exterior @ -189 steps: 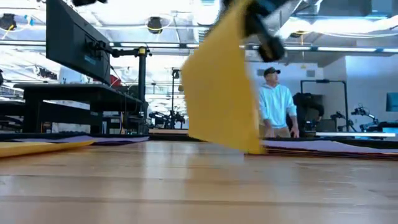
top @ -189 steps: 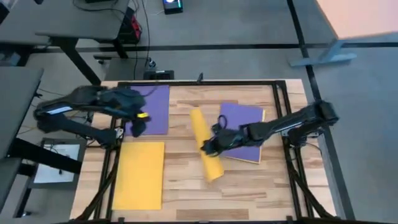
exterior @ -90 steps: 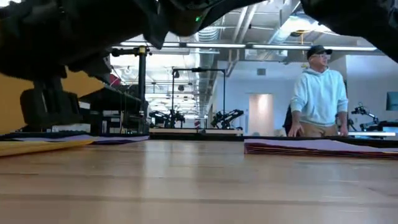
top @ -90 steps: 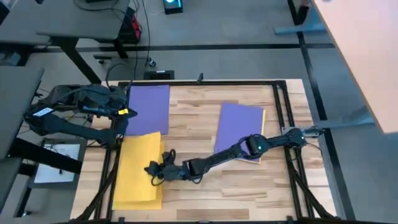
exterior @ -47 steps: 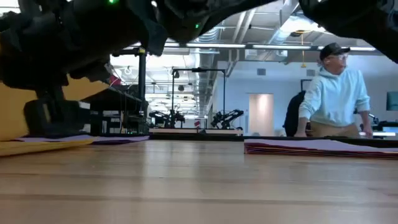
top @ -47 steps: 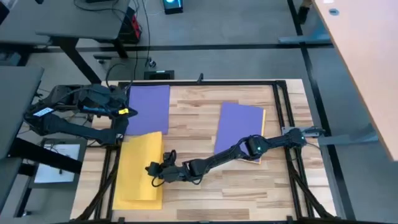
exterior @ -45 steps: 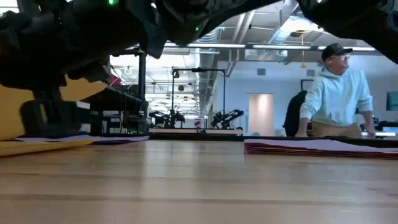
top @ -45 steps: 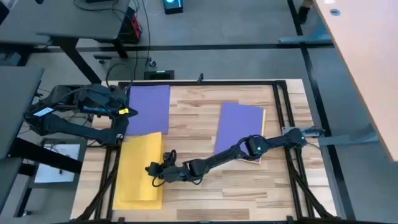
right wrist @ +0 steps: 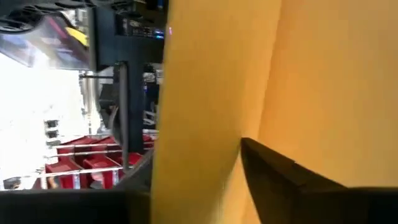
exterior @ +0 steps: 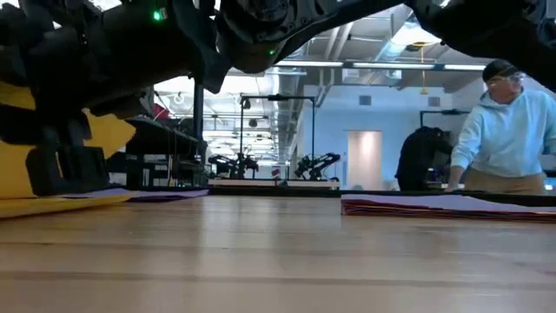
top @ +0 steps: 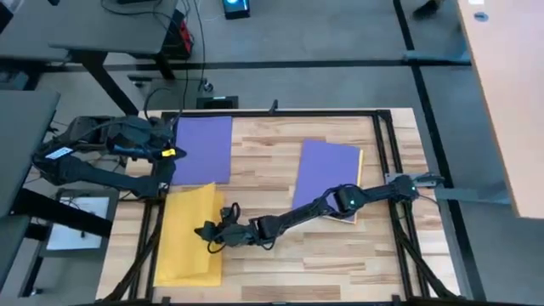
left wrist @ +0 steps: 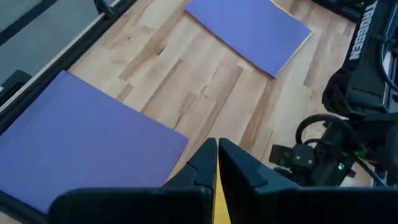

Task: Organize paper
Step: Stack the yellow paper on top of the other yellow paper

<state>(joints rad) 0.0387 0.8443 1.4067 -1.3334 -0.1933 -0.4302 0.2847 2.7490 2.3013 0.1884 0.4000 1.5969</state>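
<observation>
Left tool [top: 174,153] parked at counter's [top: 263,259] far-left edge beside purple sheet [top: 202,149], fingers pressed together, empty. Yellow pile [top: 189,236] at near-left corner; top yellow sheet [right wrist: 311,74] curled, one edge raised off pile. Right tool [top: 206,231] reached across to pile's inner edge, pinching that sheet. Mid-right: purple-topped stack [top: 327,177], yellow edge showing beneath. Risks: letting go while sheet is curled leaves it skewed or sliding off pile; pulling back while clamped drags it, creasing paper or disturbing sheets below.

Right gripper [top: 206,231] grip on yellow sheet [top: 185,234] unclear.
</observation>
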